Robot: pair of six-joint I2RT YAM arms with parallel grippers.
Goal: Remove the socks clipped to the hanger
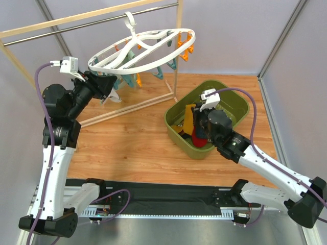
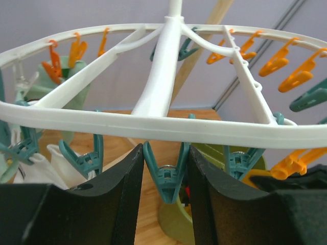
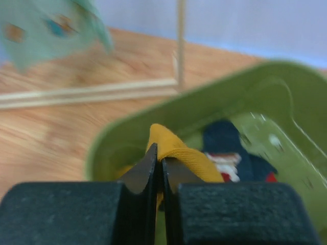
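Pinching mustard sock [image 3: 184, 155] with right fingers [image 3: 142, 179] over green bin [image 1: 236, 109] holding red, black socks [image 1: 199, 138]; left fingers [image 2: 122, 196] partly open

warm wood-grain tabletop [image 1: 133, 148] below, plain pale lilac-grey walls [image 1: 230, 35] on three sides, slim metal posts [image 1: 284, 38] in the corners. at the back, a clothes rail [image 1: 76, 19] of light wood and grey metal on wooden feet. along the near edge, a black strip [image 1: 153, 196]. soft, even light, only faint shadows.
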